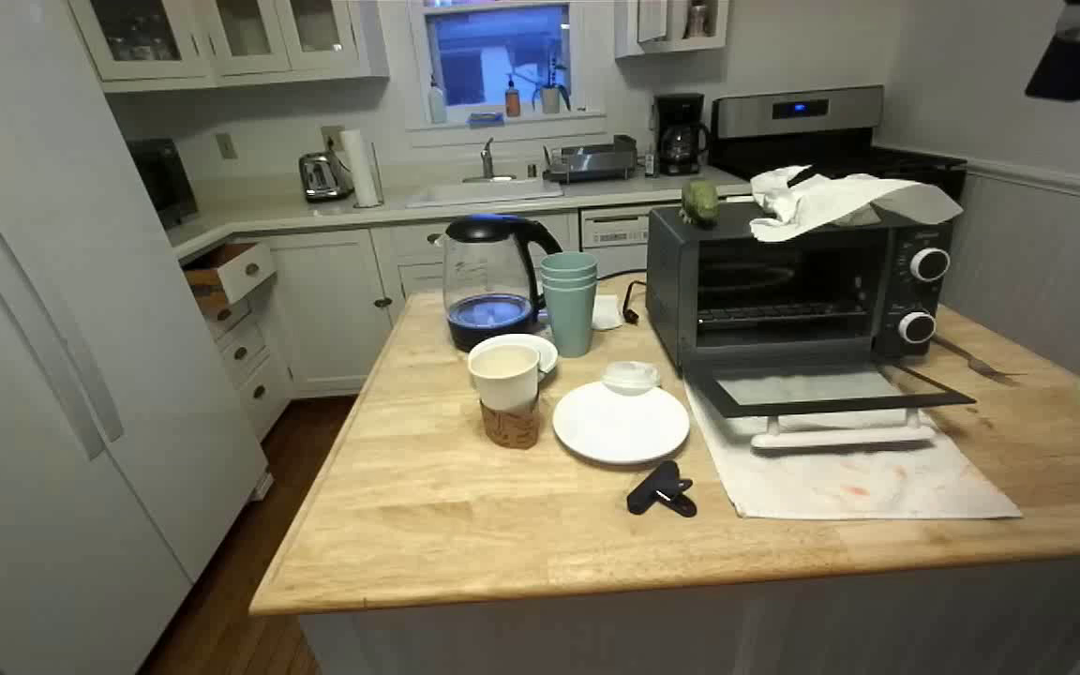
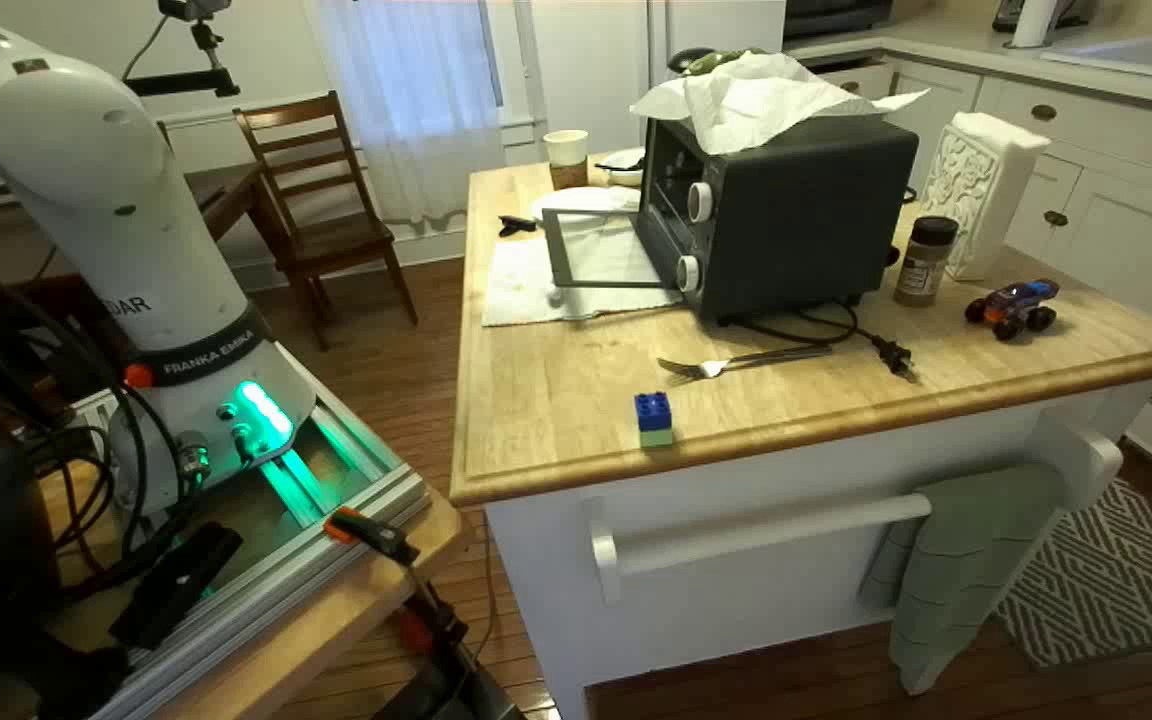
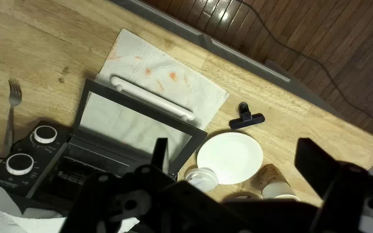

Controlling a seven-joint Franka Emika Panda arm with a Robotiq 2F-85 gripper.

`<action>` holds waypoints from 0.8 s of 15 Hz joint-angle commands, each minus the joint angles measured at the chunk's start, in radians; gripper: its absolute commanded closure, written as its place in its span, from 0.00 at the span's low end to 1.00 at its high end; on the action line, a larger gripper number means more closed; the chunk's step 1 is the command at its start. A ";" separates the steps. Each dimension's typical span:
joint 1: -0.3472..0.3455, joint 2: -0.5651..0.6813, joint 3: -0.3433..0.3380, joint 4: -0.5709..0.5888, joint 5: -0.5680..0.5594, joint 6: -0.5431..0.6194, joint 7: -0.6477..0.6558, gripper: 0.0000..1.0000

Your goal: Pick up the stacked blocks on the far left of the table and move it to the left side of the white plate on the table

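The black tool [image 3: 232,147] is standing released, fingers [image 3: 316,168] wide apart; in an exterior view the studded stacked blocks [image 2: 654,418], blue over green, are sitting near an edge of the grained wooden tabletop [image 2: 556,390], the smooth arm [image 2: 151,240] is bearing "FRANKA EMIKA", and farther off the round white plate [image 2: 571,204] is lying flat

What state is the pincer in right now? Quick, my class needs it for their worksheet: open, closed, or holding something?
Pincer: open, holding nothing; in the wrist view its jaws stand wide apart.
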 commanded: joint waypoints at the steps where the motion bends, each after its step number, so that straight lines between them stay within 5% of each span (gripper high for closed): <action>1: 0.002 0.001 -0.002 0.002 -0.002 -0.001 0.001 0.00; 8: 0.002 0.001 -0.002 0.002 -0.002 -0.001 0.001 0.00; 12: -0.121 0.035 -0.048 -0.023 -0.048 0.105 0.100 0.00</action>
